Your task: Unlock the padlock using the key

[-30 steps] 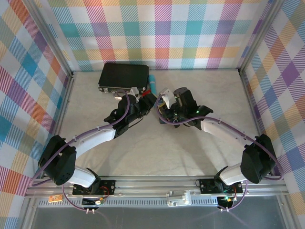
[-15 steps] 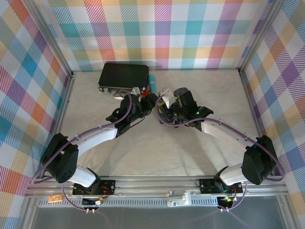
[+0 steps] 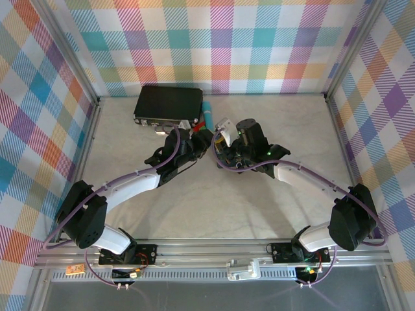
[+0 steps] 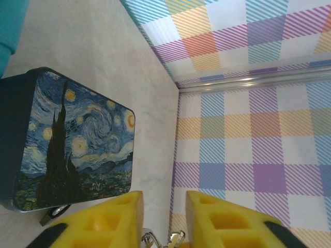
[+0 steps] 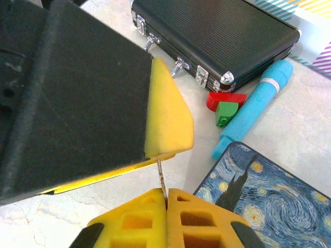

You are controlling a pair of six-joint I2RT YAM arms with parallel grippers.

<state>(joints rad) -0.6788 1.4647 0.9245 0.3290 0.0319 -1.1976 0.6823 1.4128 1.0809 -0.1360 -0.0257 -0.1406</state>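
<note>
My right gripper [image 5: 166, 199] is shut on the key [image 5: 161, 178], a thin metal sliver standing up from its yellow fingertips. The key's tip reaches the lower edge of the yellow pad [image 5: 168, 119] of my left gripper just above. In the left wrist view my left gripper [image 4: 164, 206] has a narrow gap between its fingers. Low in that gap sits a small silver piece with a loop, the key [image 4: 155, 238], mostly cut off by the frame edge. From above, the left gripper [image 3: 202, 138] and the right gripper [image 3: 220, 140] meet at the table's middle back.
The blue starry-night tin [image 5: 269, 191] lies beside the grippers. Behind it are the teal tube [image 5: 253, 106], the red and green pieces [image 5: 225, 103] and the black latched case [image 3: 167, 105]. Plaid walls close in the back and both sides.
The left gripper's jaws have come closer together. Both grippers have hardly shifted, and the red piece now shows beside the left one.
</note>
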